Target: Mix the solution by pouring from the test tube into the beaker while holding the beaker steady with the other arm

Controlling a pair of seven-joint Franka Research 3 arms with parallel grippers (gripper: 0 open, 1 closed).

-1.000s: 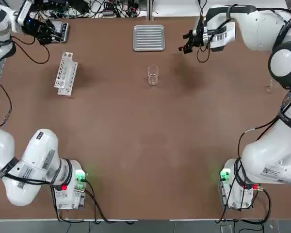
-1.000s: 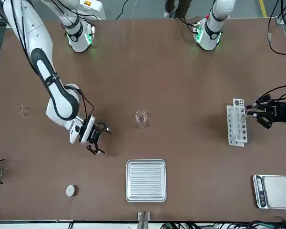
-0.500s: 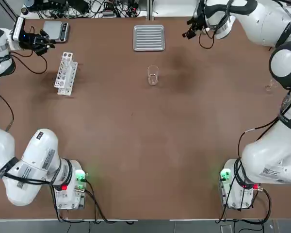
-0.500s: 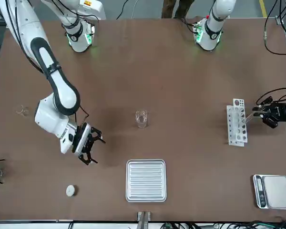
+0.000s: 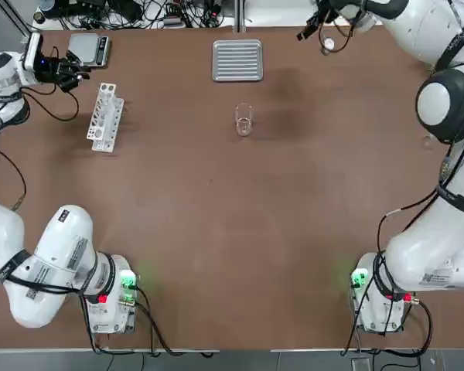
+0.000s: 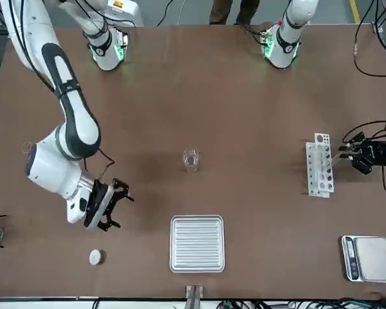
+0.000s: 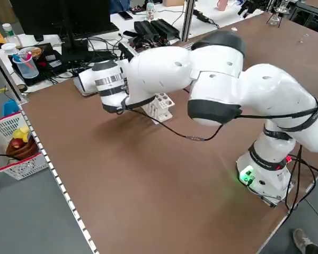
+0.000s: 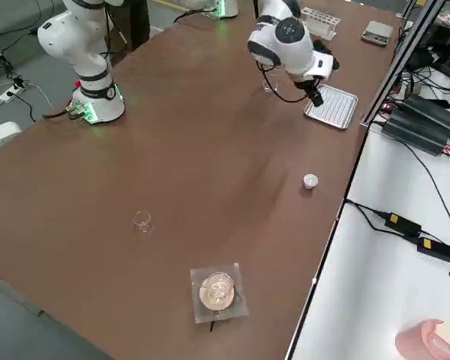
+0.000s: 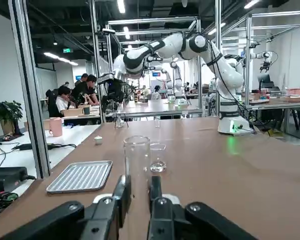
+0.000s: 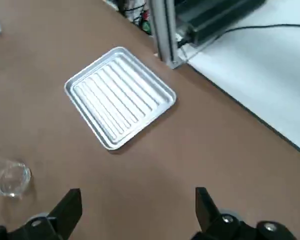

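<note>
Only in the left wrist view, left hand [image 9: 136, 192] clamped on test tube [image 9: 136, 156] (right hand [image 10: 137, 210] spread wide).

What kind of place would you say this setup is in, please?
Most likely a robotics lab staging a chemistry bench: a beaker, a white test-tube rack and a digital scale sit on the brown table, with further robot arms on benches behind.

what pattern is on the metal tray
Silver with parallel ridges running across it, on the tray; clearest in the right wrist view.
</note>
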